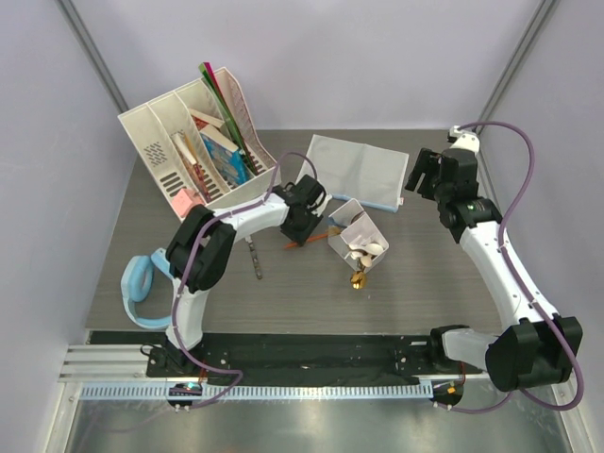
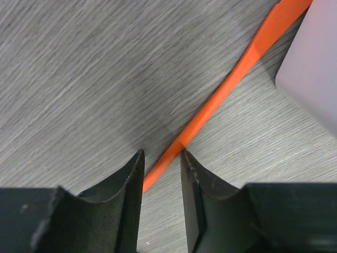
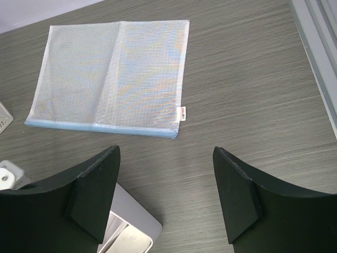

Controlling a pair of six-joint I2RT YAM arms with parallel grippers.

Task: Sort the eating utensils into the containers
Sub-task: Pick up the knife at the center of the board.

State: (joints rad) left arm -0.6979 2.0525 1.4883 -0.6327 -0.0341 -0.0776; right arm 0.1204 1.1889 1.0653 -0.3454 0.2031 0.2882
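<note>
An orange-handled utensil [image 1: 318, 232] lies flat on the table just left of the white box [image 1: 343, 229]. My left gripper [image 1: 304, 229] is low over it and open narrowly. In the left wrist view the orange handle [image 2: 226, 89] runs diagonally and its end lies between my fingertips [image 2: 161, 153], touching the right one. The box [image 2: 316, 68] holds white ceramic spoons [image 1: 364, 251]. A gold spoon [image 1: 358, 279] lies against the box's near end. A silver utensil [image 1: 255, 257] lies left of centre. My right gripper [image 1: 423, 175] is open and empty above the table [image 3: 166, 149], with the box corner [image 3: 131, 221] beside its left finger.
A grey-blue mesh pouch [image 1: 359, 170] lies flat at the back centre and also shows in the right wrist view [image 3: 113, 74]. A white file organizer [image 1: 203, 132] with books stands at the back left. Blue headphones [image 1: 142, 288] lie at the left edge.
</note>
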